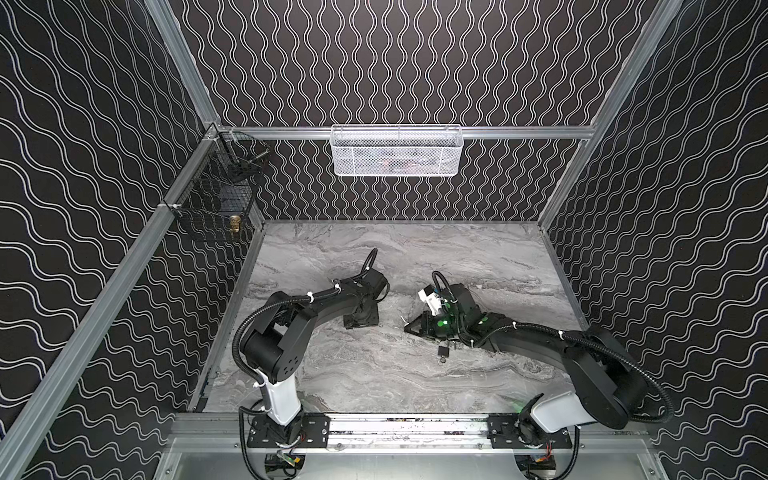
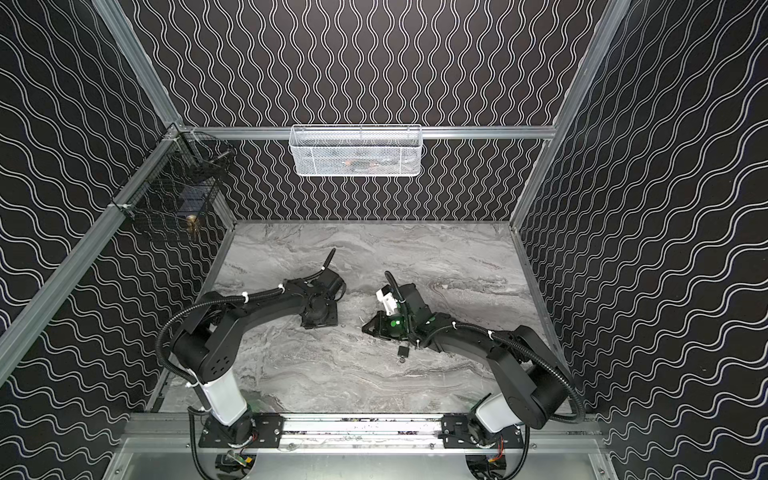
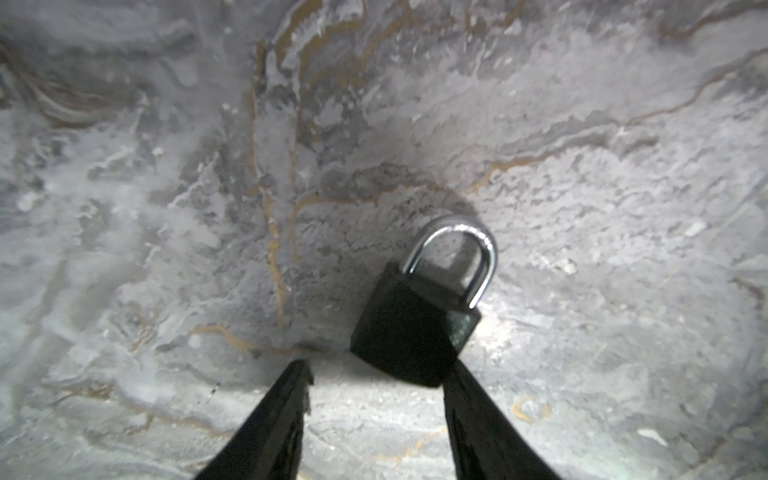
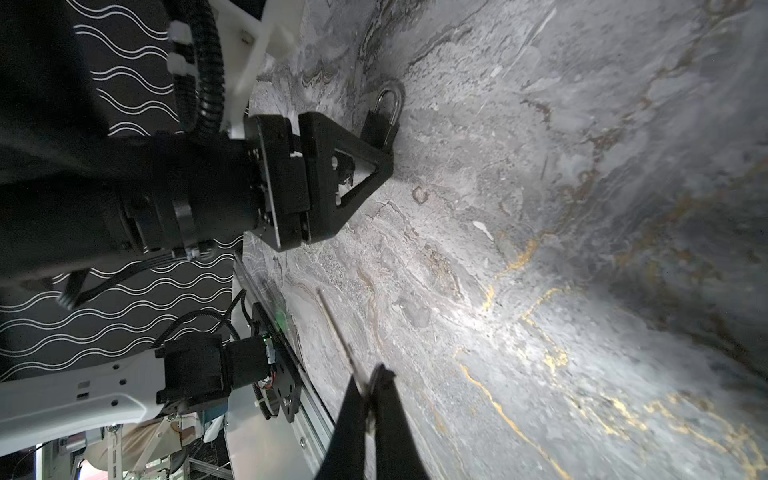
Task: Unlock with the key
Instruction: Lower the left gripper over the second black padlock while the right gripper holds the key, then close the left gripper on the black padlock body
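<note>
Gleaming marbled tabletop (image 1: 478, 257), possibly papered walls (image 1: 395, 62)

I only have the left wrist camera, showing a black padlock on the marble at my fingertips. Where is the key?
Observer: The right gripper is shut on the key, a thin silver blade in the right wrist view.
Operator: Is that gripper close by?
Observer: In both top views its tip faces the left gripper, bare table between them.
Operator: Anything else lying around?
Observer: What looks like a second small padlock lies beside the right arm.
</note>
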You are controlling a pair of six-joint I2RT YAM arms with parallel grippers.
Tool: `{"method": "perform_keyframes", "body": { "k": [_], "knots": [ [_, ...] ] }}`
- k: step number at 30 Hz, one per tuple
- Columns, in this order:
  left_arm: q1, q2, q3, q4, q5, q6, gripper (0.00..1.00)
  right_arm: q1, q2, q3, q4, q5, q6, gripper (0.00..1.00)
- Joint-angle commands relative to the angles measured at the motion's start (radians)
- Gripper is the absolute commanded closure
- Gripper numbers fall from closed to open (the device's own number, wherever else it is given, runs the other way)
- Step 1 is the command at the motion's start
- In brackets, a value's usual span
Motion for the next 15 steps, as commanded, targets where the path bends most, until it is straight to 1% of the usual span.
{"method": "perform_keyframes", "body": {
  "k": [1,5,9,15],
  "knots": [
    [0.002,0.032,0.019,0.008,0.054,0.026,0.44,0.001,0.001,0.004,0.024,-0.004,0.006,1.0],
    [0.003,0.064,0.059,-0.018,0.004,0.056,0.42,0.001,-0.005,0.006,0.01,0.008,-0.003,1.0],
    [0.003,0.105,0.09,-0.026,0.012,0.077,0.42,0.001,0.002,0.006,0.011,0.004,0.0,1.0],
    [0.0,0.103,0.067,-0.002,0.053,0.078,0.45,0.001,0.011,0.009,0.012,0.004,0.003,1.0]
  ]
}}
